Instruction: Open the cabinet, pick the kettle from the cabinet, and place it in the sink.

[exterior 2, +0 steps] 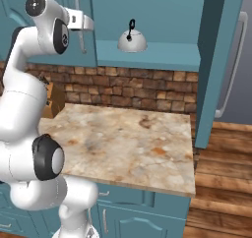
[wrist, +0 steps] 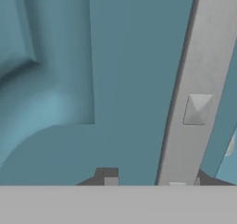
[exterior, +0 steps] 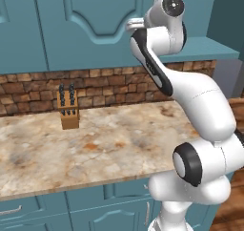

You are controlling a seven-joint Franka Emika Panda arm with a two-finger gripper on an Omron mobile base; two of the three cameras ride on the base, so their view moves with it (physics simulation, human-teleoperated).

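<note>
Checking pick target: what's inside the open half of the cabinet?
On the cabinet shelf sits the kettle, upright, alone on the visible part. The section behind the still-closed left door, where the gripper is at the handle, is hidden.

Kitchen: teal cabinet [exterior: 71,25], marbled counter [exterior: 95,149], knife block [exterior: 68,107].

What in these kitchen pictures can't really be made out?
- Gripper: open or shut is unclear in the right base view, where it is too small.
- Kettle: spout and far side too small in the right base view.
- Cabinet handle: both ends cut off in the hand view.
- Knife block: half hidden behind the arm in the right base view.
</note>
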